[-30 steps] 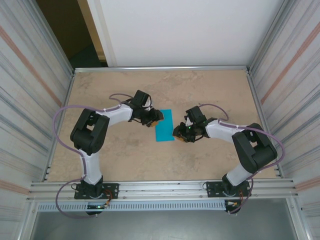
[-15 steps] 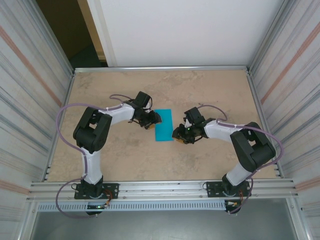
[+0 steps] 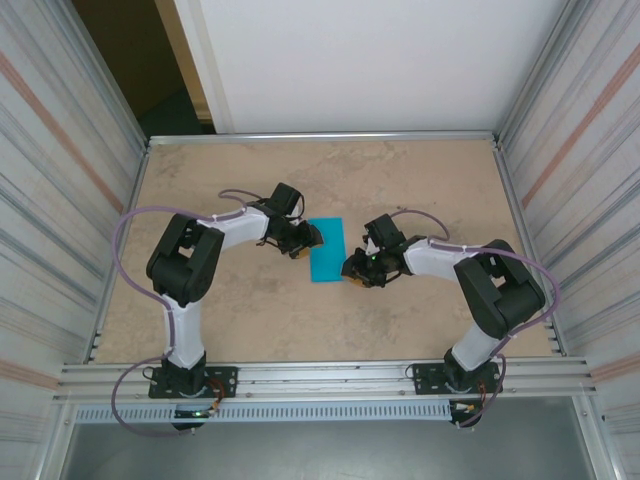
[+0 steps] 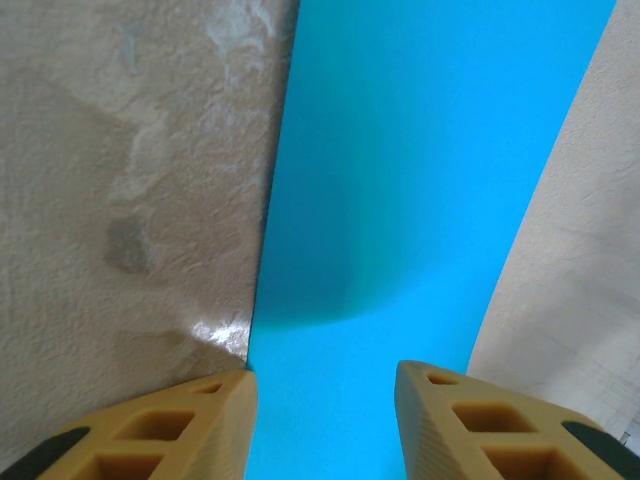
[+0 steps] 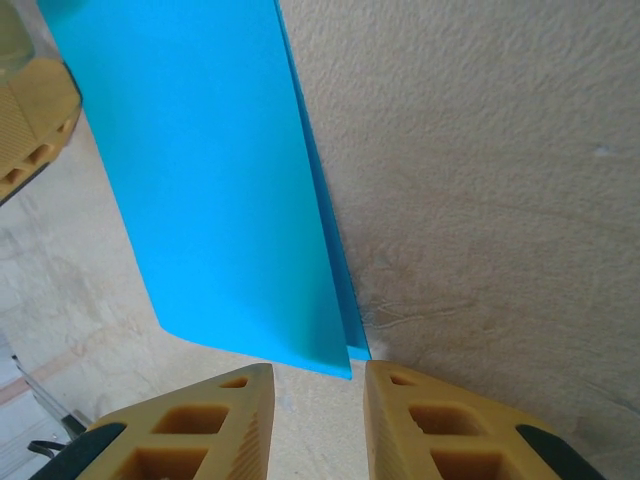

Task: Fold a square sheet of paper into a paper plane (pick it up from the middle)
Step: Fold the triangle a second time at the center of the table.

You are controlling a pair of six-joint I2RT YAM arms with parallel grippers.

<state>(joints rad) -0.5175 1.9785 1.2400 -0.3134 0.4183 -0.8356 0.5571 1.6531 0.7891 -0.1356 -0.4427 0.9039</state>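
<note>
Both arms have crept a little in the last second. The left tool (image 3: 305, 240) seems to have eased back toward the paper's left edge, and the right tool (image 3: 352, 272) has nudged leftward. The square sheet of paper (image 3: 328, 250) has stayed at the middle of the counter (image 3: 420, 180).

The left tool is released: in its wrist view its fingers (image 4: 215, 400) straddle the paper's left part with nothing pinched. The sheet lies flat, already folded in half into a narrow rectangle. Two layers show, slightly offset, along one long edge (image 5: 335, 290).

The right tool is also released and empty, with the paper's near right corner just ahead of its narrow gap (image 5: 318, 372).

This looks like the step after the centre fold. Next, the right tool likely needs to catch the top layer alone at that corner while the left tool pins the sheet.
</note>
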